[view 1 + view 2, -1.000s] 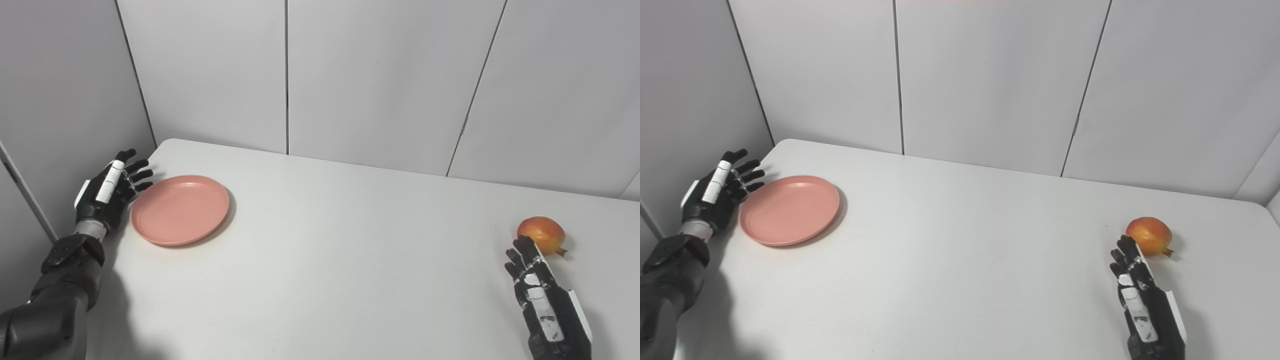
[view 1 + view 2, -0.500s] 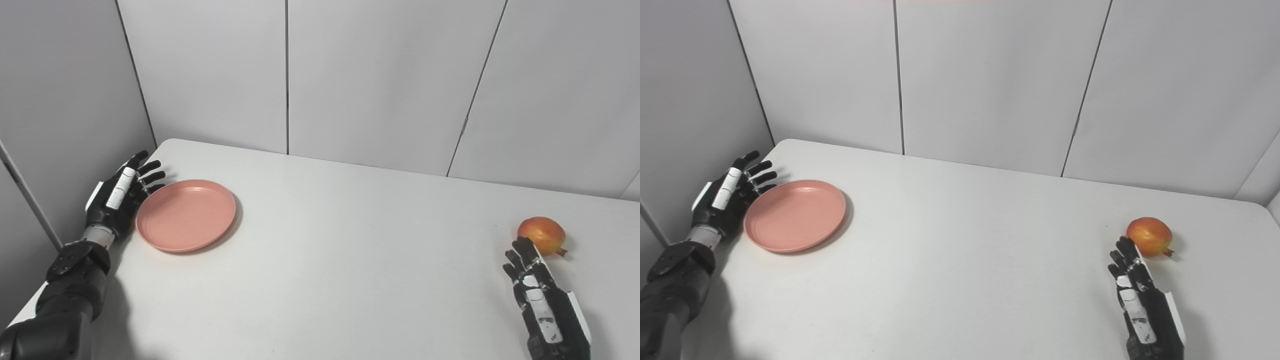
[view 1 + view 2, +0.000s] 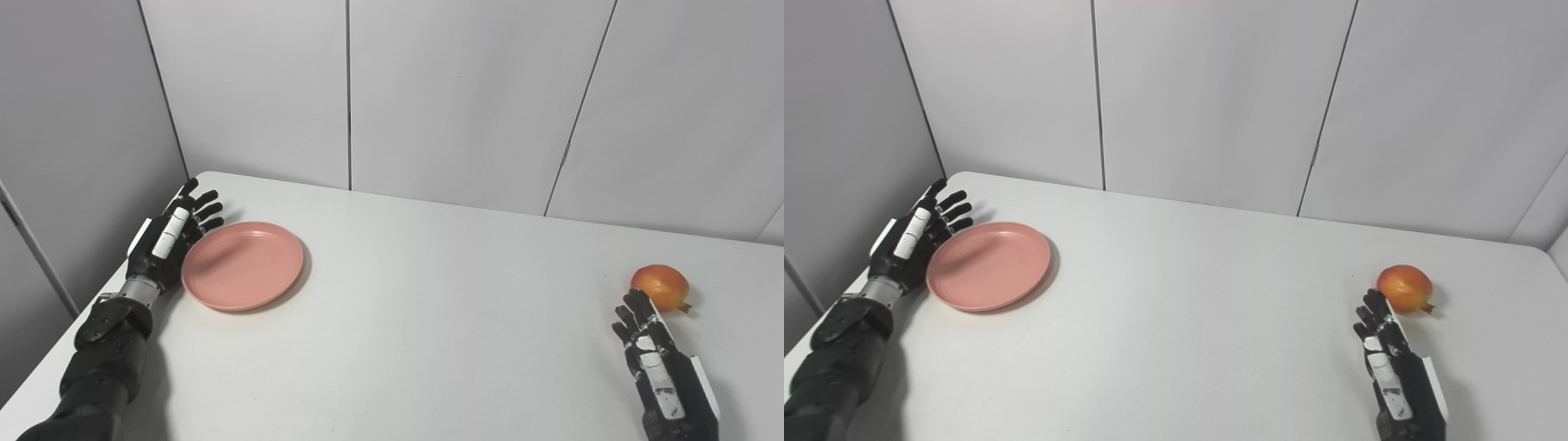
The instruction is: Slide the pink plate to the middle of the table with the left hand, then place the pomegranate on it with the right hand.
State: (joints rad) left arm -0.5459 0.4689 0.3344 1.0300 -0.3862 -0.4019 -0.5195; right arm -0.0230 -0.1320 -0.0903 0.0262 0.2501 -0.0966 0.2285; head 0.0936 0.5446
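Note:
A round pink plate (image 3: 242, 266) lies flat on the white table (image 3: 429, 318) at its left side. My left hand (image 3: 168, 236) is open, fingers stretched out, pressed edge-on against the plate's left rim. An orange-red pomegranate (image 3: 660, 286) sits near the table's right edge. My right hand (image 3: 658, 370) is open and empty, resting on the table just in front of the pomegranate, its fingertips close to the fruit; whether they touch it I cannot tell.
Grey wall panels (image 3: 465, 92) stand behind the table and along its left side, close to my left hand. The table's far left corner (image 3: 202, 177) lies just beyond that hand.
My left hand has pushed the pink plate to the right, toward the table's middle. The right hand and the pomegranate have stayed in place.

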